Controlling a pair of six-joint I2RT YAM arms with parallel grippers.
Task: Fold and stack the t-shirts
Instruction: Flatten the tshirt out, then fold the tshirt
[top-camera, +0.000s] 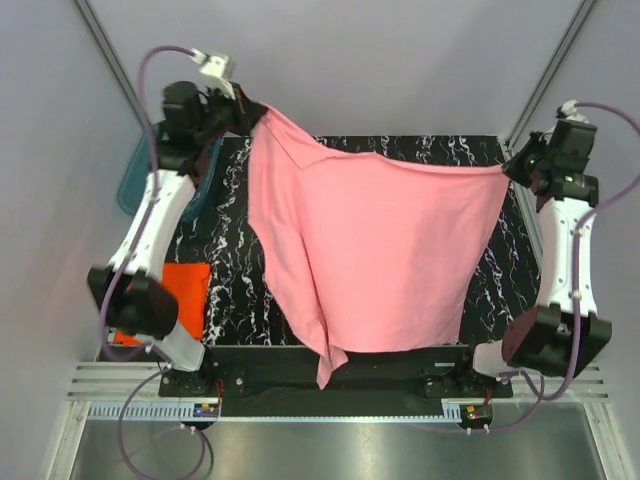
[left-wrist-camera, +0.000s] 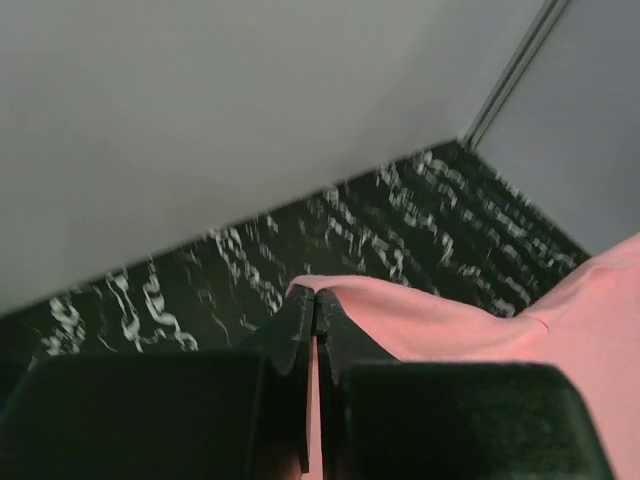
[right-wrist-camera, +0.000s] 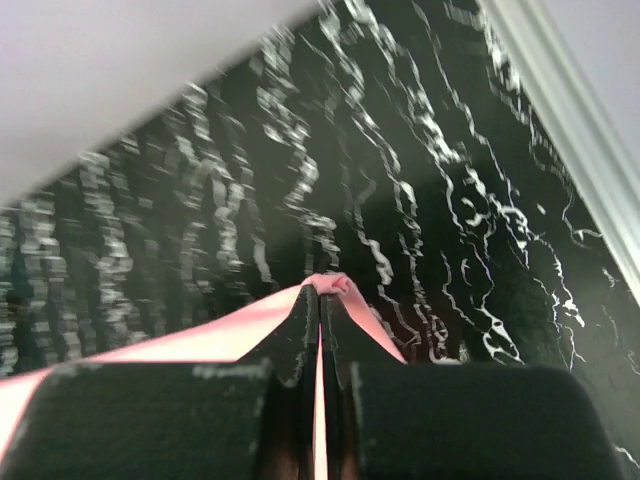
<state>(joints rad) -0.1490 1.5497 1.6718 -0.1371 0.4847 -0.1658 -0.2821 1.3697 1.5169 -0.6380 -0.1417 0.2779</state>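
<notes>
The task looks to be in its early-to-middle part: the light pink soft cloth t-shirt is held up unfolded, while the bright orange-red cloth t-shirt lies as a flat, compact rectangle on the near-left of the black white-veined marble counter, partly hidden under the left arm. That one appears already folded, though this cannot be confirmed. What seems left is laying the pink shirt flat, folding it and stacking the two. The left end effector is pressed together, pinching one top corner of the pink shirt at the far-left of the counter. The right end effector is likewise clamped on the opposite corner at the far-right. The cloth is stretched between them, its top edge sagging slightly. The rest hangs toward the near edge, with one strip trailing past the front of the counter. A teal see-through plastic tub sits beyond the left arm, apart from both shirts.
</notes>
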